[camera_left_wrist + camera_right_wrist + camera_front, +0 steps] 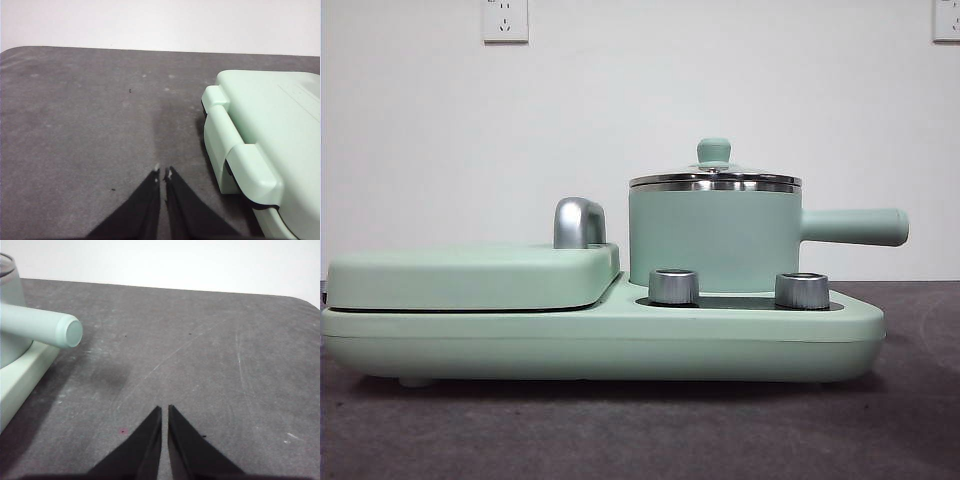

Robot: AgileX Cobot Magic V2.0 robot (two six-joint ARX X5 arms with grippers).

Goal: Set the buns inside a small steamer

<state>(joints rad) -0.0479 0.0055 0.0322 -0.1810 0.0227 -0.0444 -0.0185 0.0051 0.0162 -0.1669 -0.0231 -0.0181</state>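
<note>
While the lidded small steamer (714,232) sits at 3 o'clock on the cooker base (600,340), we note left gripper (163,172) and right gripper (165,408) clenched, empty, above the table (200,355).

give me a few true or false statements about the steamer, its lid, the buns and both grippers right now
1. The glass lid sits on the small steamer. True.
2. A bun rests on the griddle lid. False: no bun shows in any view.
3. The left gripper holds the steamer's knob. False: it is shut on nothing, above bare table beside the griddle end of the cooker.
4. The right gripper is shut and empty, near the steamer's long handle. True.
5. The steamer's handle points toward the griddle lid. False: it points away from it.
</note>
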